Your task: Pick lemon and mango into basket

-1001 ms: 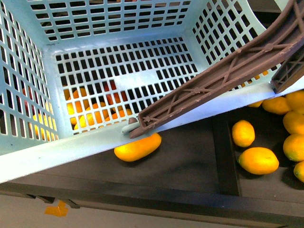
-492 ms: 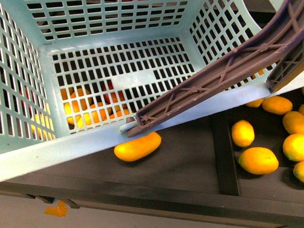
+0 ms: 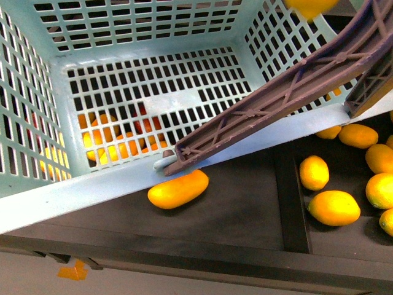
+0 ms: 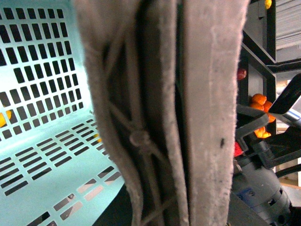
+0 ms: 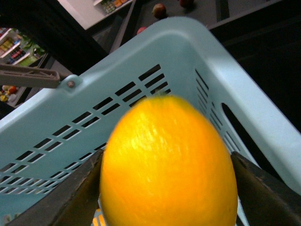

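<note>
Now a yellow lemon (image 3: 310, 6) has come in at the top right of the front view, above the basket (image 3: 61, 203) wall. The right tool (image 5: 168, 202) squeezes it, with a dark finger on each side. The mango (image 3: 178, 189) lies on the black shelf (image 3: 245, 209) by the basket's near rim. Left tool: I cannot tell; the brown handle (image 4: 207, 94) hides it.

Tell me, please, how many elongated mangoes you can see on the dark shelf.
1: the mango lies beside the near rim of the basket, left of the divider; others may be hidden.
</note>
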